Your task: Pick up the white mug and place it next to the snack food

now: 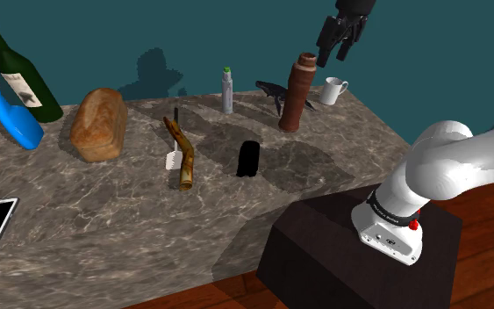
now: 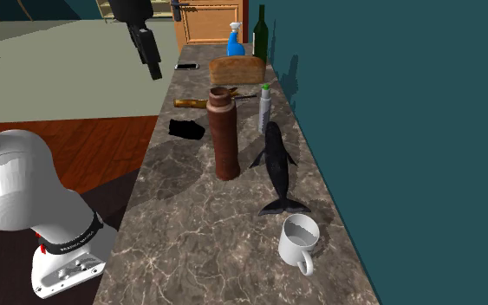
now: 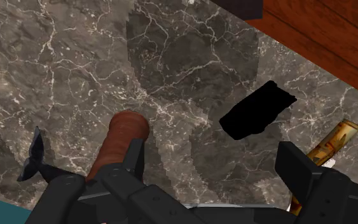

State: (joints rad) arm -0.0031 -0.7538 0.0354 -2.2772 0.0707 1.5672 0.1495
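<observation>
On the grey marble counter (image 1: 104,219), the plain white handled mug (image 1: 332,89) stands untouched near a dark whale figurine (image 1: 271,89). The all-black gripper (image 1: 338,48) hovers high above, jaws wide and empty. Grasping the mug and placing it by the brown bread loaf (image 1: 99,125), well apart from it, both remain.
</observation>
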